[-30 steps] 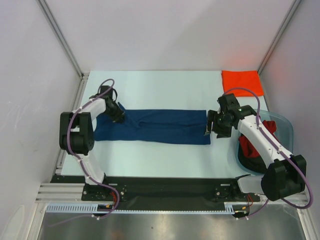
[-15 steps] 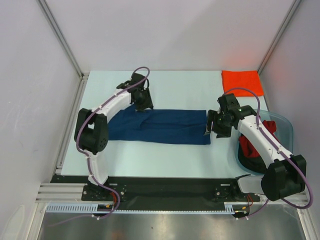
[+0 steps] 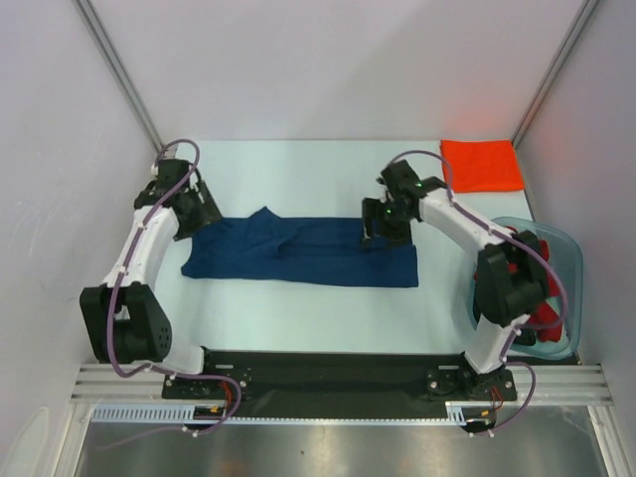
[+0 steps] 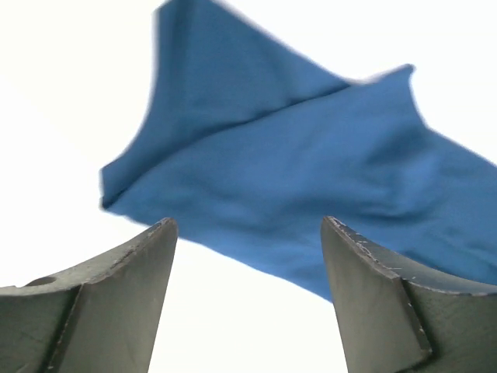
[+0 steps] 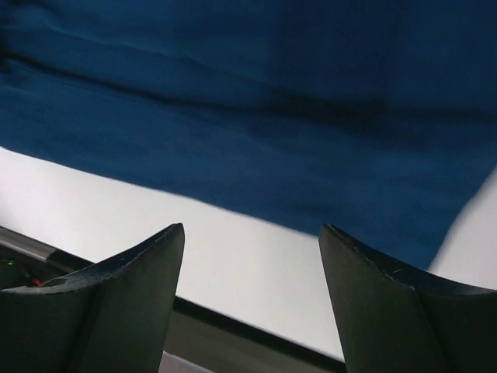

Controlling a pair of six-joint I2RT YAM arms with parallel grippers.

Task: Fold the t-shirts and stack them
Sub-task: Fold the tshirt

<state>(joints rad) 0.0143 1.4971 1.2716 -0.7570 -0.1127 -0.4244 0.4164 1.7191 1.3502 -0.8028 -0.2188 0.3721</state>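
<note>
The left pincer (image 3: 204, 209) has swung back to the left end of the navy t-shirt (image 3: 308, 250), a strip lying across the desk (image 3: 298, 169), the right pincer (image 3: 376, 229) over its right part, both wide open and empty, seemingly poised for the next fold

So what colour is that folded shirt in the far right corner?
The shirt is bright orange, clearest in the top view.

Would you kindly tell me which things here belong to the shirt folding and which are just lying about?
Part of the job:
- navy shirt, laid out in the middle
- orange shirt, folded, far right corner
- red shirts, bundled at the right

Just lying about:
- tub, holding the red shirts
</note>
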